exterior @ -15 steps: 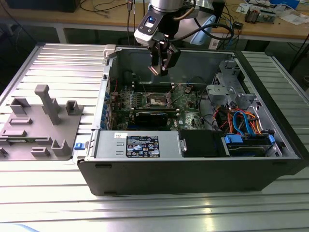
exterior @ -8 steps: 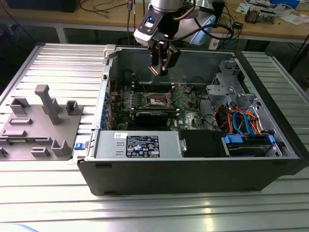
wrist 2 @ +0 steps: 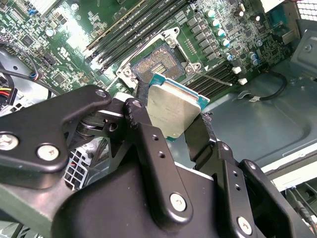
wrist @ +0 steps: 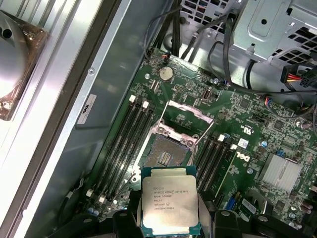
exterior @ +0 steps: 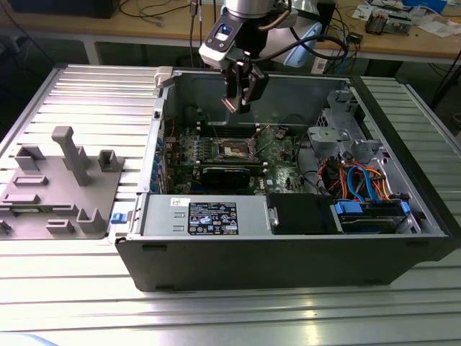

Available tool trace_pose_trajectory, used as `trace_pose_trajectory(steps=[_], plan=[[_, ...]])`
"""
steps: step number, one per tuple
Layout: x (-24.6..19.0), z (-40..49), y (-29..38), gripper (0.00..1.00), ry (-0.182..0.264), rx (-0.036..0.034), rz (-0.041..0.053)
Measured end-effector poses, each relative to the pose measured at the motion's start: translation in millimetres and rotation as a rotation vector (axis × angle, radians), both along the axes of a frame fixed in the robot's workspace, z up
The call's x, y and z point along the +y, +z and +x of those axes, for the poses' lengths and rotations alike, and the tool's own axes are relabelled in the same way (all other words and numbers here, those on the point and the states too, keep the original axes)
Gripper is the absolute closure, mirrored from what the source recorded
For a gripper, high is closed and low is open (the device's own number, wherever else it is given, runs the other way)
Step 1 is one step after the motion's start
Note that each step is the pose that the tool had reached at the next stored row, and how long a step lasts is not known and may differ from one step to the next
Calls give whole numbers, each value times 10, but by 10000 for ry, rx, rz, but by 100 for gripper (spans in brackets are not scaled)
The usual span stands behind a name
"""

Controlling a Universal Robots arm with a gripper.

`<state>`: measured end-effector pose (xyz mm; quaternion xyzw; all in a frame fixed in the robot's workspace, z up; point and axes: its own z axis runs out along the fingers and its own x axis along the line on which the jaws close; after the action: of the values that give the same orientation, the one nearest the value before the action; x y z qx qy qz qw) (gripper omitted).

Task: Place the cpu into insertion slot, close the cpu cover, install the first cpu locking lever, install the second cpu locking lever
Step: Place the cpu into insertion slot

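So the cpu (wrist: 168,201) is gripped by its edges between the fingers of the gripper (exterior: 241,101), silver face out. It's held well above the motherboard (wrist: 237,114), clear of the insertion slot (wrist: 168,151). The slot is uncovered, with the cpu cover (wrist: 190,111) flipped up at one edge.

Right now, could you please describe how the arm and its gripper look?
The arm is silver-grey, with a grey module bearing a blue light and black cables looping off its wrist. The gripper is black metal: angular linked jaws fastened with silver screws.
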<state>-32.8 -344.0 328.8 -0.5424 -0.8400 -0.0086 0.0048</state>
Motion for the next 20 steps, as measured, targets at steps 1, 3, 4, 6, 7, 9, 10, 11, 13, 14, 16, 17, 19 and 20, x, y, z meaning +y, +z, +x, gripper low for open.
trace_pose_trajectory(steps=[1, 3, 4, 6, 7, 9, 10, 11, 13, 14, 16, 17, 19, 20], plan=[[0, 0, 0, 46, -16, 0, 0], [0, 0, 0, 46, -43, -1, 0], [0, 0, 0, 46, -58, 0, 0], [0, 0, 0, 46, -88, -1, 0], [0, 0, 0, 46, -103, -1, 0], [0, 0, 0, 46, -135, 0, 0], [0, 0, 0, 46, -149, 0, 0], [0, 0, 0, 46, -162, -1, 0], [0, 0, 0, 46, -208, -1, 0], [0, 0, 0, 46, -228, 0, 0], [0, 0, 0, 46, -251, -1, 1], [0, 0, 0, 46, -266, 0, 0], [0, 0, 0, 46, -291, 0, 0], [0, 0, 0, 46, -302, 0, 0]])
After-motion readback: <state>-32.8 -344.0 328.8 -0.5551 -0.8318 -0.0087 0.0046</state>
